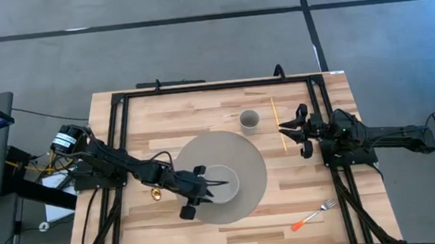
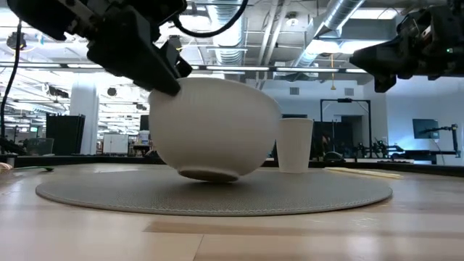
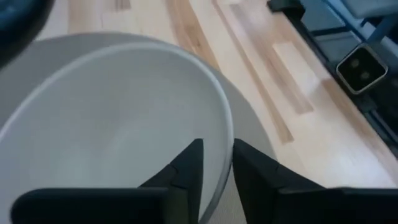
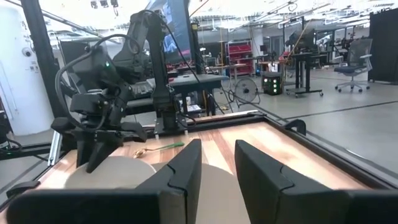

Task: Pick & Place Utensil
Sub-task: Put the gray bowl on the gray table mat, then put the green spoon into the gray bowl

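Note:
A white bowl [image 1: 227, 183] [image 2: 217, 130] [image 3: 112, 124] stands on a round grey mat [image 1: 256, 162] [image 2: 326, 190] in the middle of the table. In the low view it tilts, with its foot on or just above the mat. My left gripper [image 1: 206, 188] [image 3: 216, 168] is at the bowl's left rim, shut on it. A fork with an orange handle [image 1: 314, 215] lies flat near the table's near right corner. A small gold spoon [image 1: 156, 194] lies left of the mat. My right gripper [image 1: 298, 135] [image 4: 217, 162] waits open above the table's right side. My left gripper pinches the bowl's rim [image 3: 222, 143] on the side toward the table's left. One finger [image 3: 186, 171] is inside the bowl and the other finger [image 3: 255, 171] is outside. The fingers come slanting down from the left. The bowl sits tilted in the hold.
A white paper cup [image 1: 249, 120] [image 2: 294, 145] stands upright just beyond the mat's far edge. A thin yellow stick [image 1: 275, 117] lies right of it. A black frame [image 1: 199, 88] runs along the table's edges. Bare wood shows near the fork and along the near edge.

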You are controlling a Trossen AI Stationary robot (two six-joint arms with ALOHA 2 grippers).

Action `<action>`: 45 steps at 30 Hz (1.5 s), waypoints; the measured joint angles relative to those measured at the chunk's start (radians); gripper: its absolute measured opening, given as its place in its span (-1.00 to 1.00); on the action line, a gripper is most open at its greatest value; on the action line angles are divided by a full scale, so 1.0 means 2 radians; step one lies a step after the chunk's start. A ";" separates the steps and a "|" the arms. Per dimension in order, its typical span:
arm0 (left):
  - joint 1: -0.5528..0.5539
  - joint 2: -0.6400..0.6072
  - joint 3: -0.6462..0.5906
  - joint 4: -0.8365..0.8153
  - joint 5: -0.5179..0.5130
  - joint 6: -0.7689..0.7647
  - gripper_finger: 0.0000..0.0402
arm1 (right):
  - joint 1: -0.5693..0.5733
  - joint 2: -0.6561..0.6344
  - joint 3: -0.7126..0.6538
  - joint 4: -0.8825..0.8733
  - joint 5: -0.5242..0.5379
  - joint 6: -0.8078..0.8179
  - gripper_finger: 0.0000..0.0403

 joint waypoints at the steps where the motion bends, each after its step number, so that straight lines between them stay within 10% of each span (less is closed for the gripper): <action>1: 0.000 0.000 0.000 0.006 0.000 0.000 -0.54 | 0.000 0.000 0.000 0.000 0.000 0.001 -0.55; 14: -0.010 -0.016 0.000 0.026 0.000 0.003 -0.29 | 0.005 0.000 0.000 0.004 -0.003 0.056 -0.55; 28: -0.005 -0.195 -0.005 0.002 -0.071 0.002 -0.30 | 0.150 0.125 0.073 0.097 0.048 -0.029 -0.55; 45: 0.013 -0.316 -0.103 -0.404 -0.211 -0.465 -0.30 | 0.203 0.342 0.196 0.096 0.088 -0.092 -0.55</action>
